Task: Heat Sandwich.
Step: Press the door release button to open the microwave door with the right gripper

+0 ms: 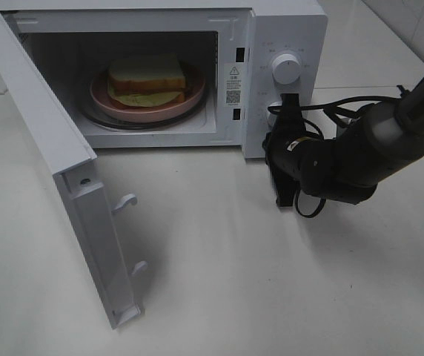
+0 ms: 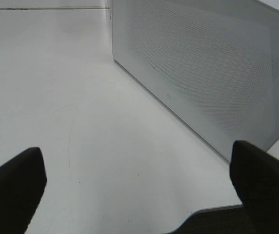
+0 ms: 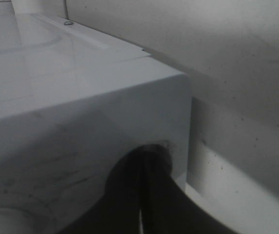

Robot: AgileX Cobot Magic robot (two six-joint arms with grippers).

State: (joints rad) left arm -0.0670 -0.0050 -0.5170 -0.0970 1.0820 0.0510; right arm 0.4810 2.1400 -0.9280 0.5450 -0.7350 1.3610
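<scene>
Inside the open microwave the sandwich sits on a pink plate; right fingers together at the control panel, left fingers apart.

You're in a kitchen-style test setup: a white microwave on a plain white worktop.

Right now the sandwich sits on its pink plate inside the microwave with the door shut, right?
No, the microwave door is swung wide open, as the exterior high view shows. The sandwich does sit on its pink plate inside the microwave.
</scene>
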